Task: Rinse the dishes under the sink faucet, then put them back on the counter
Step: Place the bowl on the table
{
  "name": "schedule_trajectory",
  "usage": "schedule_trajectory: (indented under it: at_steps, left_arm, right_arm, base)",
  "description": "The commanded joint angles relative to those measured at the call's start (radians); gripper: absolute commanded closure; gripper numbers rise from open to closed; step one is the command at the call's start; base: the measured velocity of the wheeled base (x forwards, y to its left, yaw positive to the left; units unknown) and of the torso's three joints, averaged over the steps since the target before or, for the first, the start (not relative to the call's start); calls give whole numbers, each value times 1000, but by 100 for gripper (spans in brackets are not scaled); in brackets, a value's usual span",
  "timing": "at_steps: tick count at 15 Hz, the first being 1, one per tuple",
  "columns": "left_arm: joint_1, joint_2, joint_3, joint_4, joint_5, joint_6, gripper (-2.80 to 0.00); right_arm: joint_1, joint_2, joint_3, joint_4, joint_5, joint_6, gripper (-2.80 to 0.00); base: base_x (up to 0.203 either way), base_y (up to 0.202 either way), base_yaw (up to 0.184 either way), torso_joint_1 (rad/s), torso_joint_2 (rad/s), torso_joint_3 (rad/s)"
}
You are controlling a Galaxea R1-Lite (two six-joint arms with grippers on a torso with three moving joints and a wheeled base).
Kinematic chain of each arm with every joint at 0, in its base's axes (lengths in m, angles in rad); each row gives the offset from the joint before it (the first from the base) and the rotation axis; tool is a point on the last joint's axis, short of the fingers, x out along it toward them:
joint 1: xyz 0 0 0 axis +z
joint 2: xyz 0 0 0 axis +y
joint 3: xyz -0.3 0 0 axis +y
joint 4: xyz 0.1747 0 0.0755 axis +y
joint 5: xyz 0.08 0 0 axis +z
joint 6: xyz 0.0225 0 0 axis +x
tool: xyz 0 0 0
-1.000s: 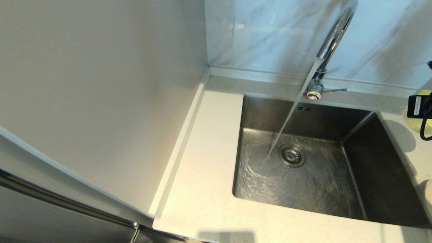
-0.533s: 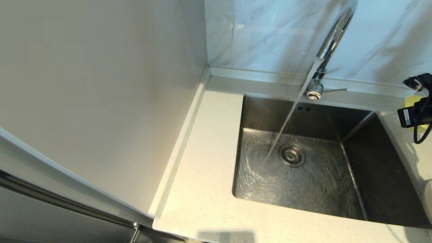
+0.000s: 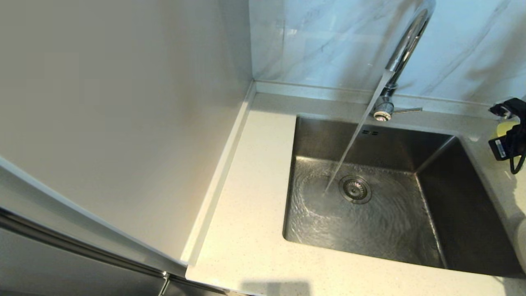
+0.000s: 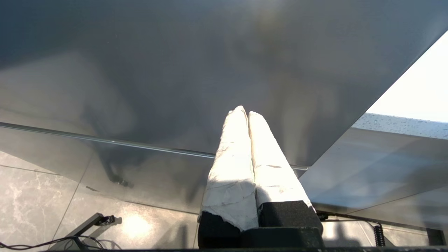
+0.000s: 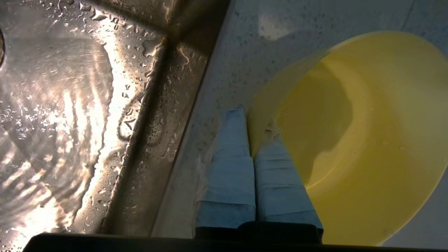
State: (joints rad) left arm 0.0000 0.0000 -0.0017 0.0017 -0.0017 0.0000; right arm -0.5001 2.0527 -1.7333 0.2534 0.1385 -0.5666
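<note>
Water runs from the tall chrome gooseneck faucet (image 3: 404, 45) into the steel sink (image 3: 370, 213). Right gripper (image 5: 249, 117), pinching the pale yellow round bowl's (image 5: 367, 140) rim above the speckled counter (image 5: 224, 87), likely sets it down there; left gripper (image 4: 246, 113) idles closed.

We count one bowl (image 5: 367, 140), one sink (image 3: 390, 197) with one drain (image 3: 355, 189), and one faucet (image 3: 404, 45) pouring a single stream. We also see two grippers (image 5: 250, 120) (image 4: 244, 112), one per arm.

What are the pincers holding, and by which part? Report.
The right pincer pinches the yellow bowl by its rim, over the counter beside the sink. The left pincer holds nothing.
</note>
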Motion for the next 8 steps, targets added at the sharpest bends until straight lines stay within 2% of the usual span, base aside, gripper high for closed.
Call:
schedule_trajectory:
  at_steps: [1,6,8]
  left_arm:
    - [0,0,0,0,0,0,0]
    - [0,0,0,0,0,0,0]
    - [0,0,0,0,0,0,0]
  right_arm:
    - [-18,21,-29,29,3,-4,0]
    - [-34,-19,-3,109,14,-1,0]
    - [-32,-50,44,126,46,-1,0]
  base:
    - [0,0,0,0,0,0]
    - [0,0,0,0,0,0]
    - [0,0,0,0,0,0]
